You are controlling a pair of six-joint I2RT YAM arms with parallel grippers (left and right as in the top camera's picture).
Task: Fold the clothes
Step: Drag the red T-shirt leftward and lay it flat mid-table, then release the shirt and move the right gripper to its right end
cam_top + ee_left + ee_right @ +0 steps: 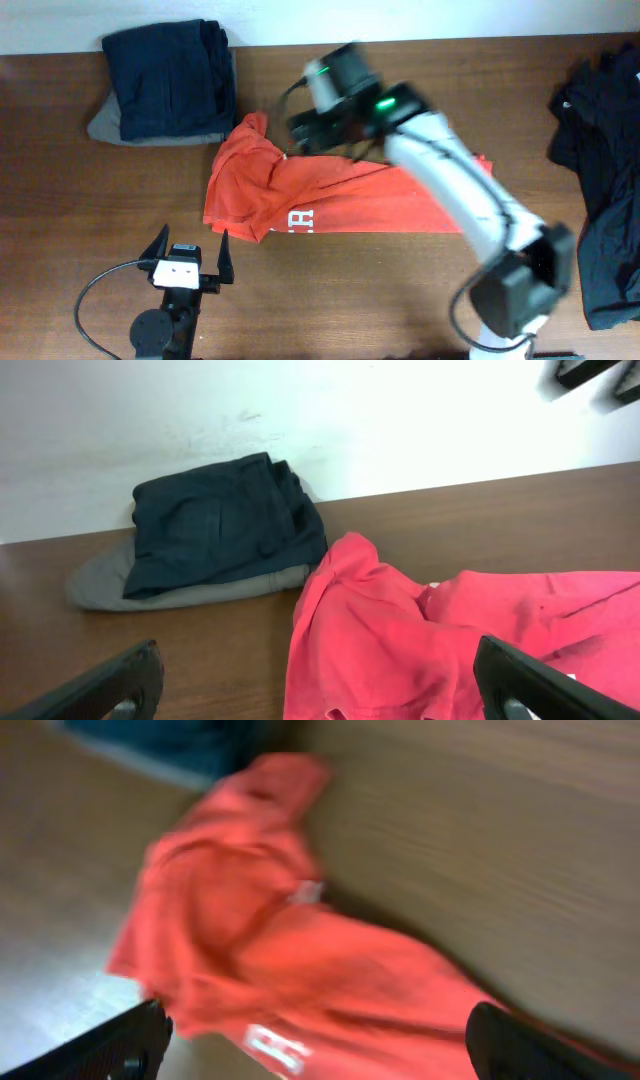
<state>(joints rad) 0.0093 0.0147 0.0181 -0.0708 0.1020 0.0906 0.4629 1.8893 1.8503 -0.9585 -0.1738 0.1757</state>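
The clothes include an orange-red T-shirt (300,195) with white lettering, lying crumpled and partly folded over itself in the middle of the table. My right gripper (325,135) hangs above the shirt's upper edge, blurred. In the right wrist view it (315,1045) is open, its fingers wide apart, with the shirt (300,940) lying below and nothing held. My left gripper (190,248) rests near the front left, open and empty. In the left wrist view it (320,690) faces the shirt's bunched left end (400,630).
A folded navy garment (170,80) lies on a grey one (105,125) at the back left, also in the left wrist view (220,525). A heap of black clothes (605,150) covers the table's right edge. A white wall (400,420) runs along the back.
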